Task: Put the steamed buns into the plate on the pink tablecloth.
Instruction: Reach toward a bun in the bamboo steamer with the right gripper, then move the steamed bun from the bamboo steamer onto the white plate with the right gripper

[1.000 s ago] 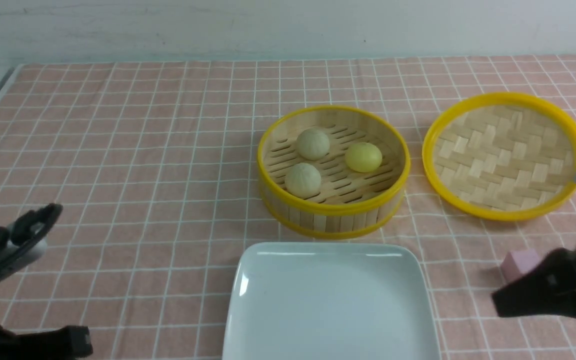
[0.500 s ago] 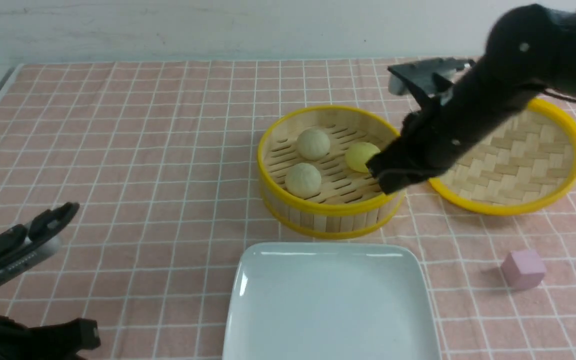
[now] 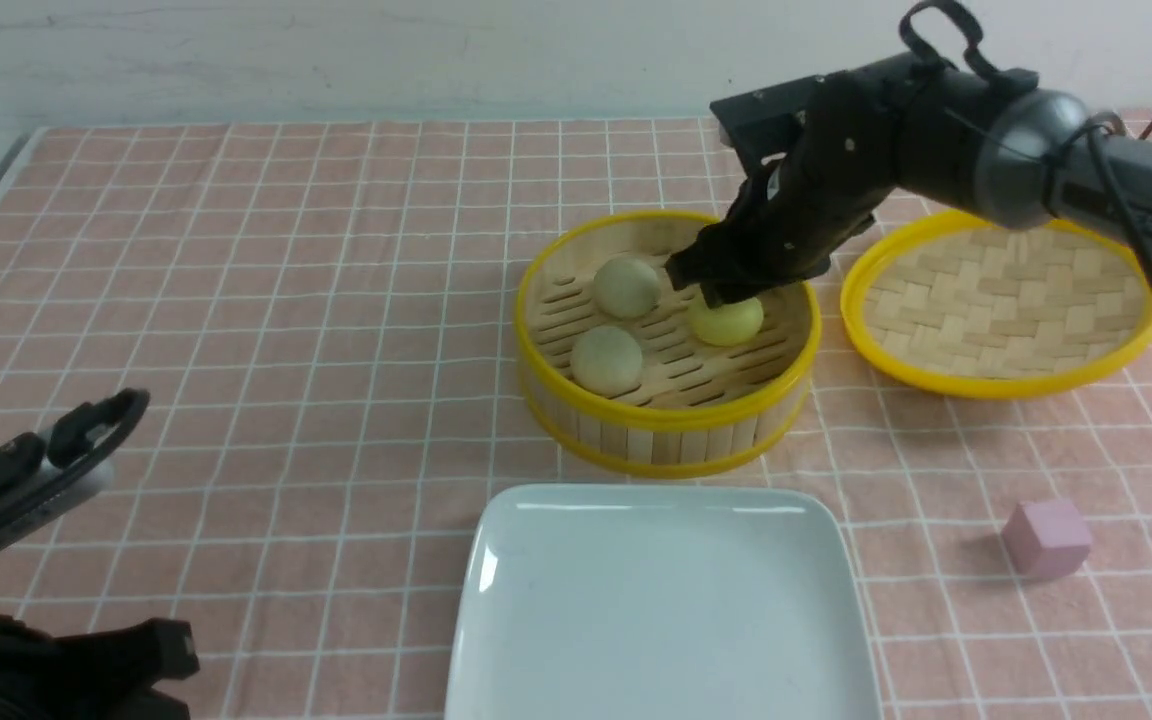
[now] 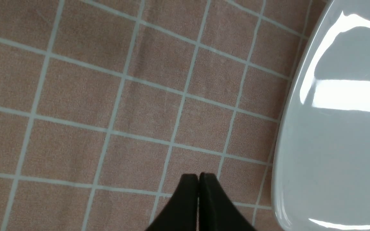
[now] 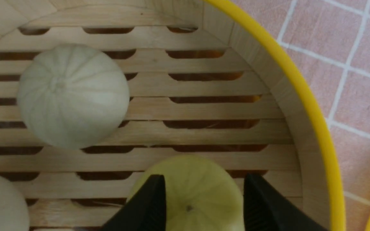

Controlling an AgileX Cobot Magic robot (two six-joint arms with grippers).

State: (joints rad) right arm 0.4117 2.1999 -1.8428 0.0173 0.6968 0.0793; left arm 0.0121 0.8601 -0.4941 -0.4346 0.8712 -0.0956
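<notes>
Steamed buns [image 3: 626, 287], all three, sit on the slats of the bamboo steamer [image 3: 671, 425]. None is on the plate [image 3: 536, 600] yet, which lies just in front of the steamer on the pink tablecloth [image 3: 286, 300] covering the bench. The right hand [image 5: 204, 199] hangs over the yellow bun [image 5: 189, 175], fingers apart and straddling it; whether they touch it I cannot tell.

The likely trouble lies in the closing. An off-centre pinch on a round, soft bun could squirt it sideways into the pale bun close by, and a hard squeeze could dent it. This bun lies near the steamer wall, so the outer finger may catch the wall and drag the steamer. A low lift could clip the yellow rim and knock the bun loose before it reaches the plate.

The left hand [image 4: 198, 175], fingers together, rests over the cloth beside the plate's edge, clear of all this.
</notes>
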